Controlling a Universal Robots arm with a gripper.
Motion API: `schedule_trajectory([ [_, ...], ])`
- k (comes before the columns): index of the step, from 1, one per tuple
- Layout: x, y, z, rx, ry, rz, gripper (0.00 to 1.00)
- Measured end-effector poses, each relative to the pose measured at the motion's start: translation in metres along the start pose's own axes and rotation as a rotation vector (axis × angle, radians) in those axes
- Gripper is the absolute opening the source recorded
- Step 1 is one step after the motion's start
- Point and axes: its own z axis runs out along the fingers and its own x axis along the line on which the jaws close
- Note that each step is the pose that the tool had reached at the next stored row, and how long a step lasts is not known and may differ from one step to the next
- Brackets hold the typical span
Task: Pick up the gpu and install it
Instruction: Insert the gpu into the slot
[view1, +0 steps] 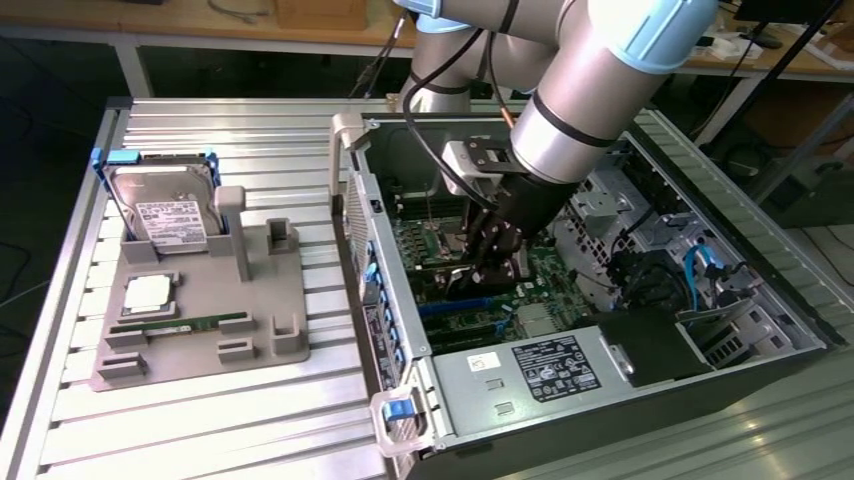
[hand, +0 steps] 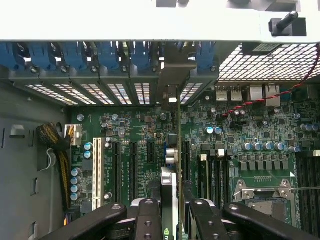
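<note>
My gripper (view1: 483, 268) reaches down inside the open computer case (view1: 390, 330), over the green motherboard (view1: 434, 240). In the wrist view the gripper (hand: 172, 212) is shut on the gpu (hand: 171, 182), a thin black card seen edge-on between the two black fingers (hand: 149, 217). The card stands upright above the motherboard (hand: 135, 135), in line with a long black slot. Its silver end bracket (hand: 172, 75) reaches up to the row of blue slot latches (hand: 107, 55) at the case's rear wall. Whether the card's lower edge touches the slot I cannot tell.
On the exterior view's left, a grey fixture (view1: 267, 345) carries a silver hard drive (view1: 167, 215), a square processor (view1: 147, 292) and a green RAM stick (view1: 180, 325). Inside the case are the power supply (view1: 534, 365), drive cages and blue cables (view1: 701, 265).
</note>
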Motion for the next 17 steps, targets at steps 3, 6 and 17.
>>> schedule_trajectory([
  [3, 0.0000, 0.0000, 0.0001, 0.0000, 0.0001, 0.000, 0.27],
  [6, 0.0000, -0.0001, 0.0008, 0.0001, -0.0001, 0.000, 0.27],
  [17, 0.0001, -0.0008, 0.0044, 0.0000, 0.0001, 0.000, 0.27],
])
